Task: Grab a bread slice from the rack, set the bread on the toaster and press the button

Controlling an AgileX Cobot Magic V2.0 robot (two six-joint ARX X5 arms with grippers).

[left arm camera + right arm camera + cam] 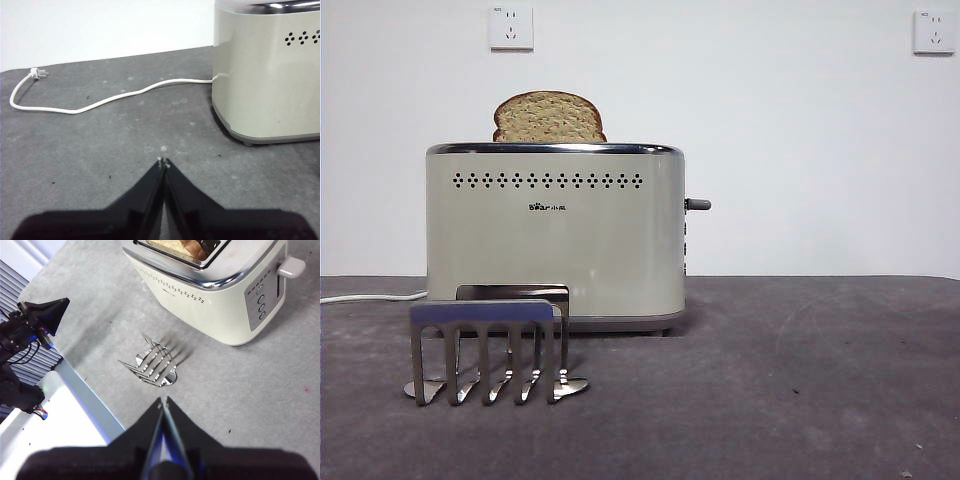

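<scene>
The slice of bread (549,118) stands in the toaster's slot, its rounded top showing above the chrome rim; it also shows in the right wrist view (180,246). The cream toaster (555,235) stands mid-table, and its lever button (698,204) sticks out of its right end, raised. The metal rack (490,345) stands empty in front of the toaster. My left gripper (163,162) is shut and empty, low over the table beside the toaster (265,75). My right gripper (164,401) is shut and empty, high over the table, off to the front right of the rack (152,365) and toaster (210,285). Neither arm shows in the front view.
A white power cord (100,100) runs across the grey table from the toaster's left end to a loose plug (37,74). Wall sockets (511,28) sit high on the white wall. The left arm (40,315) shows at the table's edge in the right wrist view.
</scene>
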